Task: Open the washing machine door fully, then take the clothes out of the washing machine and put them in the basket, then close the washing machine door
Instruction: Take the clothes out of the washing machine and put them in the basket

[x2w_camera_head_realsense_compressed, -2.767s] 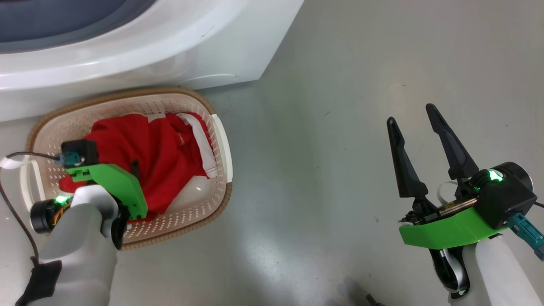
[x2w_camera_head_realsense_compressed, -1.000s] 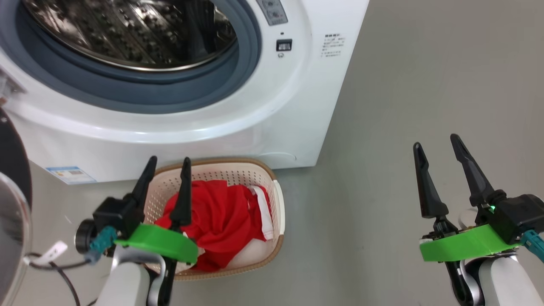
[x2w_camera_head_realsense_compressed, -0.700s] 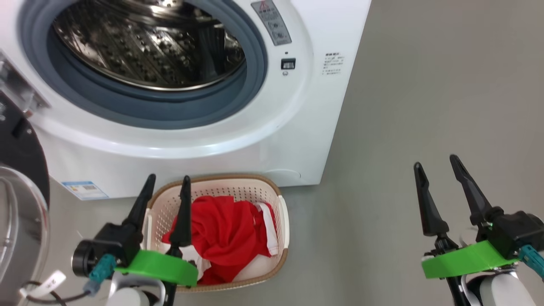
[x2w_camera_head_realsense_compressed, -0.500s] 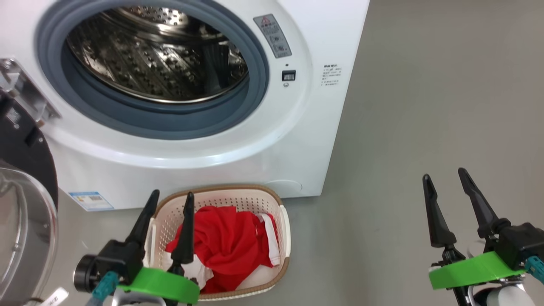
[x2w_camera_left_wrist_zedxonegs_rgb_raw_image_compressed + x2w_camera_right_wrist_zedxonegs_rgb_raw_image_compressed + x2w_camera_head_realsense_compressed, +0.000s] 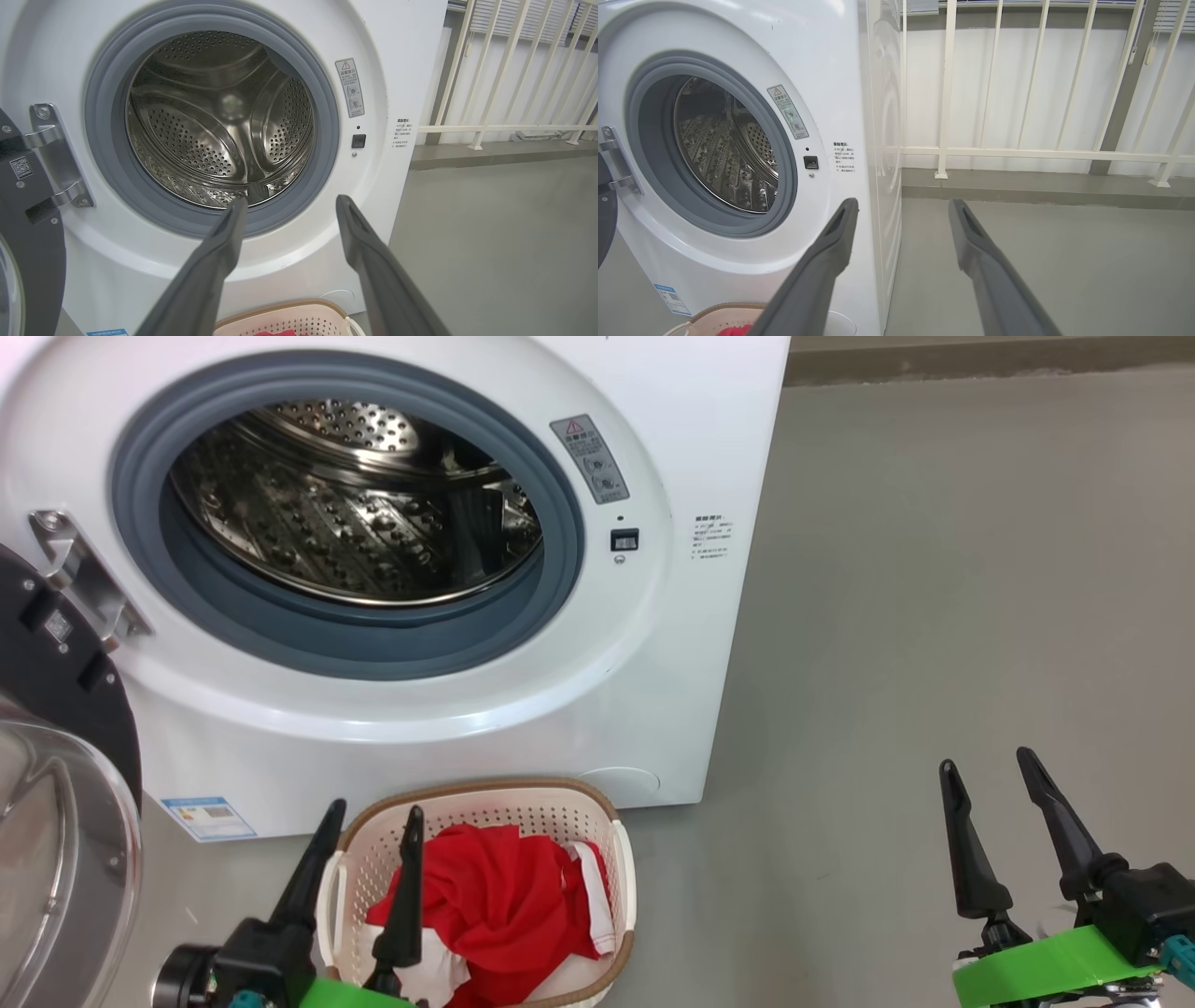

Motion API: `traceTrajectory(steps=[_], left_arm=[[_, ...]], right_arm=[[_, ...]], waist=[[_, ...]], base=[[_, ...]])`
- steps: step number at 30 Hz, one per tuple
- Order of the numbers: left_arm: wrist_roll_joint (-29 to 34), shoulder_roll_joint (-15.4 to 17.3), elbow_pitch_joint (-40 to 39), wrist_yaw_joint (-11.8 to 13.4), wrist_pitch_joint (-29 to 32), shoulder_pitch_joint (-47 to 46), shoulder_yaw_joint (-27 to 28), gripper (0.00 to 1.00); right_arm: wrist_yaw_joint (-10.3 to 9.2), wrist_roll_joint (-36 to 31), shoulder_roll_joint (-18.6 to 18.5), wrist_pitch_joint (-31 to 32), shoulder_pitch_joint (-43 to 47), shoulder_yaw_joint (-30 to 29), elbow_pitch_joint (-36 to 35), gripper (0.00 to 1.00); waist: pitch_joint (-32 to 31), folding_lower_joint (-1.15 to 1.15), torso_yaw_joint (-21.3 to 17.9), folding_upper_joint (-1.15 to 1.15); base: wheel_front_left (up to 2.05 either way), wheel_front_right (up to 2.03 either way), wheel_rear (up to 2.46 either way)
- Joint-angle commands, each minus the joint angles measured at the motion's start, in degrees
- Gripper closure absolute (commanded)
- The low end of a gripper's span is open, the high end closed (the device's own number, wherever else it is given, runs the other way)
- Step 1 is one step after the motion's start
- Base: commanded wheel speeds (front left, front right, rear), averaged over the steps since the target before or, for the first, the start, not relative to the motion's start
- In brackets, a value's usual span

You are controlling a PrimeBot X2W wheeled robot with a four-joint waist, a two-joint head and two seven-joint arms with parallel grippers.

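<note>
Since the clothes [image 5: 504,896] lie in the basket [image 5: 485,786] at bottom centre, the door [image 5: 65,775], open at the left edge, is judged stiff and heavy, best pushed at its black rim; left claw [image 5: 373,807] and right claw [image 5: 987,761] are spread wide, empty.

Red clothes [image 5: 504,896], cream perforated basket [image 5: 624,859], white washing machine [image 5: 597,691].

Left end effector [image 5: 374,807] lower left, jaws apart, empty; right end effector [image 5: 987,761] lower right, same.
</note>
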Motion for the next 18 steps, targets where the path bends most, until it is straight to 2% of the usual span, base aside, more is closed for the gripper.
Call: traceTrajectory(steps=[1,18], left_arm=[[0.5,0.6,-1.5,0.4,-0.5,-0.3,1.9,0.00],[1.2,0.6,-2.5,1.5,-0.5,1.8,3.0,0.00]], right_arm=[[0.35,-0.1,-0.7,-0.4,-0.1,1.1,-1.7,0.00],[0.35,-0.4,-0.7,-0.4,1.6,0.6,-2.4,0.00]], waist=[[-0.3,0.00,0.0,0.00],[-2.5,0.00,0.0,0.00]], base=[[0.00,0.00,0.00],[0.00,0.00,0.00]])
